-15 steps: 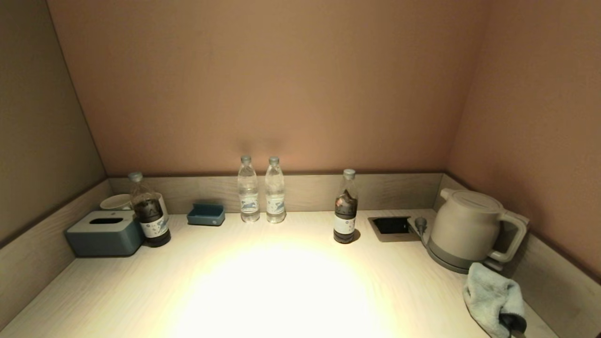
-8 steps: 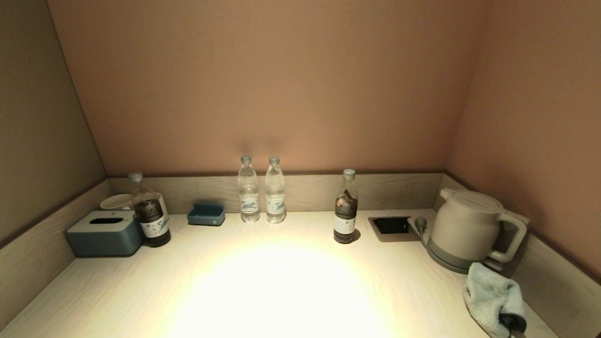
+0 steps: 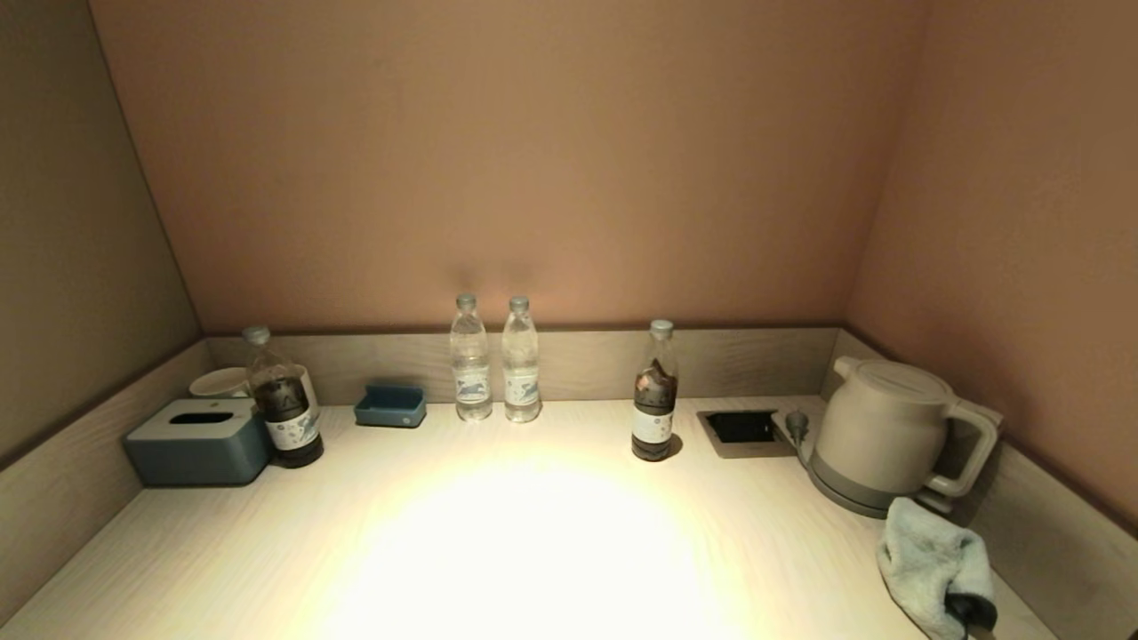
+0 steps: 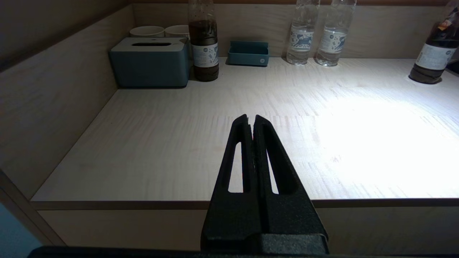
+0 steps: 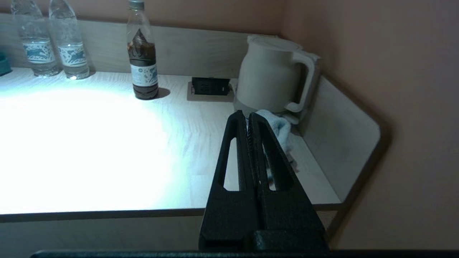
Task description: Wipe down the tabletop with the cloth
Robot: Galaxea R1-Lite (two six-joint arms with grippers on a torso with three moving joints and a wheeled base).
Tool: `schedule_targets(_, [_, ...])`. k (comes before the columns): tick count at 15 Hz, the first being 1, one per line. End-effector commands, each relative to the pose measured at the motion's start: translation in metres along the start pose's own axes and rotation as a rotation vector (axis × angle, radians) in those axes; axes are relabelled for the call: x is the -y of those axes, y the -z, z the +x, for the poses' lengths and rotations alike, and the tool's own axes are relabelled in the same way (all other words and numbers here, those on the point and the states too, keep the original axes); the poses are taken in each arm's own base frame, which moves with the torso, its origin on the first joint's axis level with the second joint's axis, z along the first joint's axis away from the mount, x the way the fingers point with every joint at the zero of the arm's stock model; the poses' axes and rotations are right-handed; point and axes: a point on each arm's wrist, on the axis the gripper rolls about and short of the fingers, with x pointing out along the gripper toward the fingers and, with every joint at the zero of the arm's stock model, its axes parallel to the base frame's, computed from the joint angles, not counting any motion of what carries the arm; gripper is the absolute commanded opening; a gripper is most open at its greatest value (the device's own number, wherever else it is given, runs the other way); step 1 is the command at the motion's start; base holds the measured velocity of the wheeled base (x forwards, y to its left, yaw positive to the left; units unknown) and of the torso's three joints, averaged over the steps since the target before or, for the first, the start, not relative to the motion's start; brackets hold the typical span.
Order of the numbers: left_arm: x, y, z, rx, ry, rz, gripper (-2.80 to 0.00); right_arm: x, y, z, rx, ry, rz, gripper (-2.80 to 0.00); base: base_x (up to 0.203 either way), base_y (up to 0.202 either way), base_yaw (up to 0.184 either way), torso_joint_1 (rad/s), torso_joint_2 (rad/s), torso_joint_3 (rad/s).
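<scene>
Cloth point(image 3: 933, 560) lies crumpled on the counter point(image 3: 533, 533), front right, touching the kettle point(image 3: 880, 436). Right gripper point(image 5: 248, 118) hovers before it, fingers clenched; left gripper point(image 4: 250, 120) likewise, idle. I'd open wide, pinch the thickest fold, avoid the kettle

The right gripper point(image 5: 248, 118) has its fingers pressed together, over the near edge of the tabletop point(image 5: 107, 143). Just beyond the fingertips lies the crumpled cloth point(image 5: 281, 130), touching the white kettle point(image 5: 272, 75) behind it.
</scene>
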Motion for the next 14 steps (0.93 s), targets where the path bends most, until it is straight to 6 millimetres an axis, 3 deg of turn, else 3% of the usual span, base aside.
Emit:
schedule_targets(1, [0.0,0.0,0.0,-0.001,0.0,-0.001,-2.8,0.0,-0.011,0.004,0.225,-0.002,0.011,-2.8,0.0,0.0,0.0,0.0,0.0,0.0])
schedule_targets(6, [0.0,0.0,0.0,-0.001,0.0,-0.001,-2.8,-0.004,0.023,0.016,0.109,-0.039,0.013,-2.8,0.0,0.0,0.0,0.0,0.0,0.0])
schedule_targets(14, [0.0,0.0,0.0,-0.001,0.0,-0.001,-2.8,-0.007,0.04,0.016,-0.052,-0.072,0.047,-2.8,0.0,0.0,0.0,0.0,0.0,0.0])
